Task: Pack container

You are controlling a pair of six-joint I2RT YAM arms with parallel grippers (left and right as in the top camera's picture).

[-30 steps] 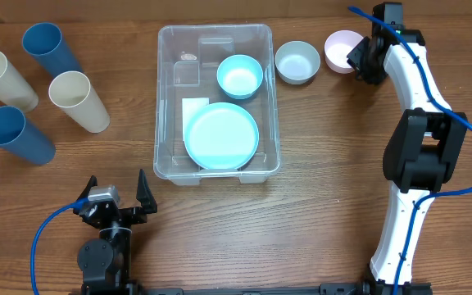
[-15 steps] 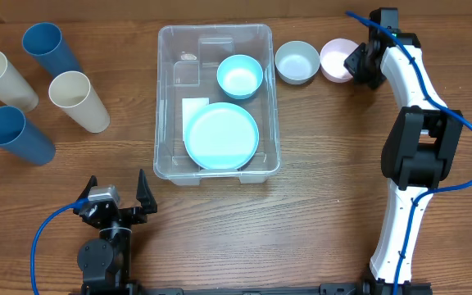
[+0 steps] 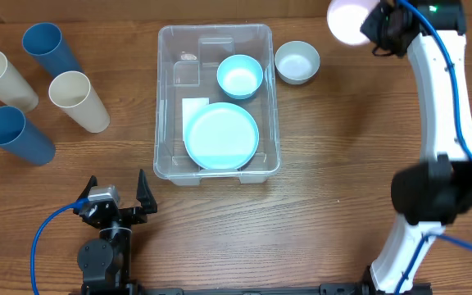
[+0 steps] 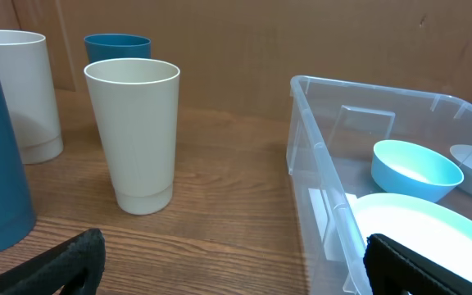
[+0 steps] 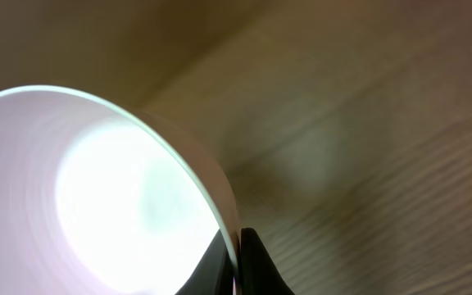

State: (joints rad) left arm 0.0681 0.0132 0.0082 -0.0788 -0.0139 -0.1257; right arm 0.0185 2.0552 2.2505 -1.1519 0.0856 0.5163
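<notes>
- You're at a robot test bench in a lab, not a home kitchen.
- Two arms stand at the lower edge of the overhead view: a small black left arm (image 3: 105,254) at lower left, and a white-and-black right arm (image 3: 441,98) reaching up the right side.
- Blue cables (image 3: 43,238) run loose along both arms.
- The table (image 3: 326,164) is plain wood grain, with a flat brown board (image 4: 260,41) across the top of the left wrist view.
- The only goods are plain plastic pieces set in neat groups: cups (image 3: 79,100) at left, a clear container (image 3: 164,98) in the centre, and a pink bowl (image 3: 349,20) pinched by the right arm at upper right.
</notes>
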